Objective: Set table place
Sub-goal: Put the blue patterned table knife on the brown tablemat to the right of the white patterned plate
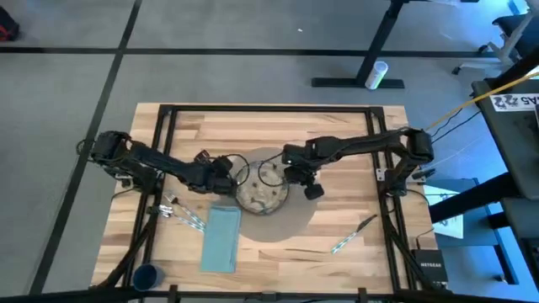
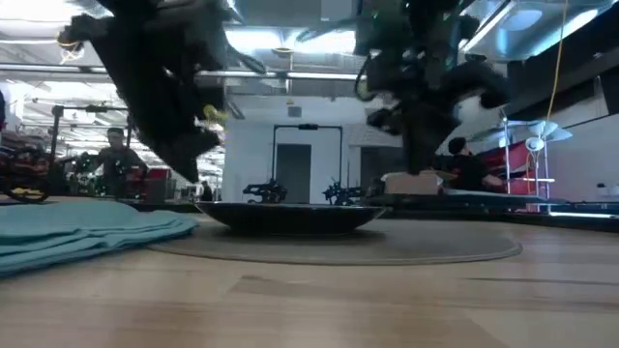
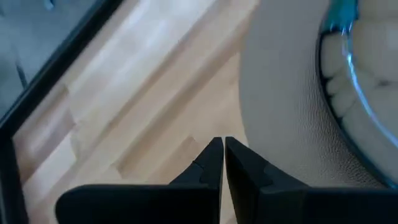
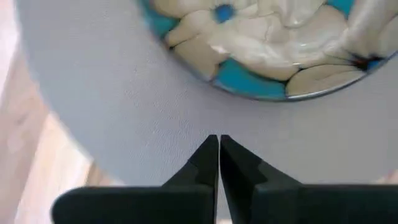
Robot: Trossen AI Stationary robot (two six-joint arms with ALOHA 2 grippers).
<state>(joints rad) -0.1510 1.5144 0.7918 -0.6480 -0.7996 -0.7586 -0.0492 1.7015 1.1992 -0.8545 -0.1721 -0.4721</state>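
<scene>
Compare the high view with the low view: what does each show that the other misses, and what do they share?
Only the high view shows the blue cup at the table's near-left corner, cutlery left of the napkin, and more cutlery to the right. Only the low view shows people in the room behind. Both show the napkin, the plate on the placemat, and both arms above it.

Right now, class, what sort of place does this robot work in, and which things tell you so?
Probably a robotics lab or workshop: people sit at benches beyond the table, more small robot arms stand in the background, and cables run beside the rig.
</scene>
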